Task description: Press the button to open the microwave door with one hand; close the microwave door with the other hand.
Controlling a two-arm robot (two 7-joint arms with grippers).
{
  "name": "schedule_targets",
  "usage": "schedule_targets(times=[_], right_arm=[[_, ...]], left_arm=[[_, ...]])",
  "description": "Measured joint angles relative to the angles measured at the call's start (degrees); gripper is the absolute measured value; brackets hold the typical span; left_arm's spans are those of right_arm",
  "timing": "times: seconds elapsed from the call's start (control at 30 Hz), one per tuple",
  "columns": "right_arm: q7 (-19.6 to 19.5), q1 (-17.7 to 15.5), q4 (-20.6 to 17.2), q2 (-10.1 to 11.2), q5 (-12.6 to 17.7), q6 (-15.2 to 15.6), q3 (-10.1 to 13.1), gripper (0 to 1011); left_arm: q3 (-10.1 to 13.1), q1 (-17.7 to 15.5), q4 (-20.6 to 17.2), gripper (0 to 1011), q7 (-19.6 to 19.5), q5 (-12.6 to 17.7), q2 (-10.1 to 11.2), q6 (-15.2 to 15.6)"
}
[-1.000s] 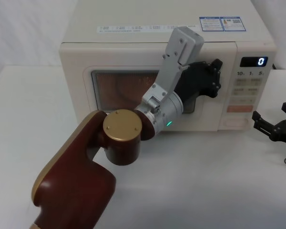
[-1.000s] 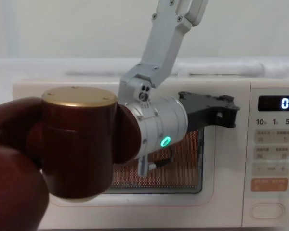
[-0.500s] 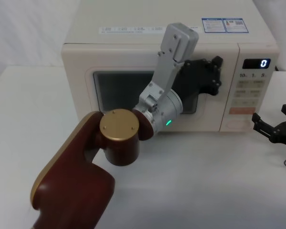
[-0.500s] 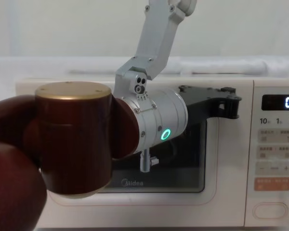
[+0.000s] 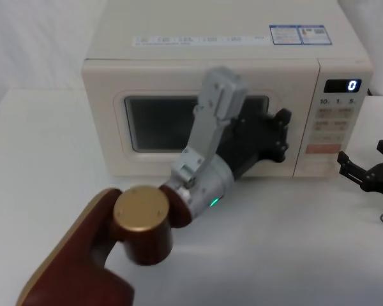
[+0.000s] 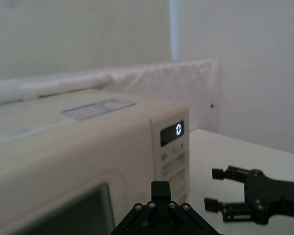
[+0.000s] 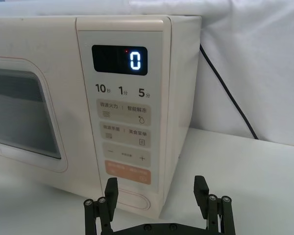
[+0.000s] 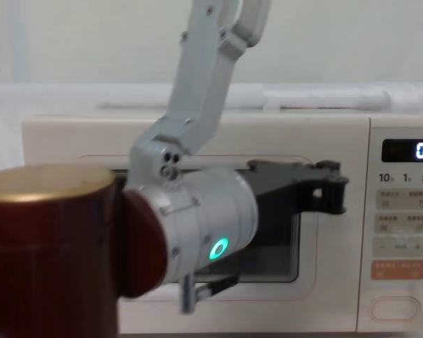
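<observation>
While the microwave door (image 5: 198, 121) sat flush with the front of the Midea microwave (image 5: 179, 57), the left gripper (image 5: 277, 134) hung just in front of the door's right edge, near the dark window (image 5: 159, 121). Its black claw pointed toward the control panel (image 5: 335, 124), and its jaws were closed. Behind the jaws ran the silver wrist (image 8: 204, 225) with its green ring light (image 8: 218, 248), then the reddish-brown joint (image 5: 140, 223) nearest the robot.

The right gripper (image 7: 157, 198) waited low over the white table (image 5: 293, 242), off the microwave's right front corner, with its two fingers spread apart and nothing between them. Just ahead of those released jaws, at the panel's bottom, lay the wide cream button (image 7: 130, 200), apart from the fingertips. Above the button sat the orange key (image 7: 128, 172), then the beige keys, and higher still the black display (image 7: 119, 59) read "0". From the left wrist view, the right gripper showed beyond the left claw, beside the panel.
</observation>
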Motion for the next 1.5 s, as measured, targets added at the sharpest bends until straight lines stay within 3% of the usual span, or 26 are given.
schedule_targets(times=[0.23,0.47,0.8,0.93,1.13,1.5], right_arm=[[0.0,0.0,0.0,0.0,0.0,0.0,0.0,1002],[0.0,0.0,0.0,0.0,0.0,0.0,0.01,1002],[0.0,0.0,0.0,0.0,0.0,0.0,0.0,1002],[0.0,0.0,0.0,0.0,0.0,0.0,0.0,1002],[0.0,0.0,0.0,0.0,0.0,0.0,0.0,1002],[0.0,0.0,0.0,0.0,0.0,0.0,0.0,1002]], left_arm=[[-1.82,5.78,-4.52,0,2.38,-0.16,2.08,-0.1],[-5.15,12.38,-8.95,0,5.87,0.53,3.49,-1.51],[-13.2,20.94,-14.42,0,11.69,1.52,3.6,-3.97],[-17.59,23.98,-16.38,0,13.25,1.03,3.38,-5.76],[-22.32,26.02,-17.15,0,13.38,-0.42,3.14,-7.57],[-28.78,27.35,-15.43,0,11.65,-3.05,2.99,-10.03]])
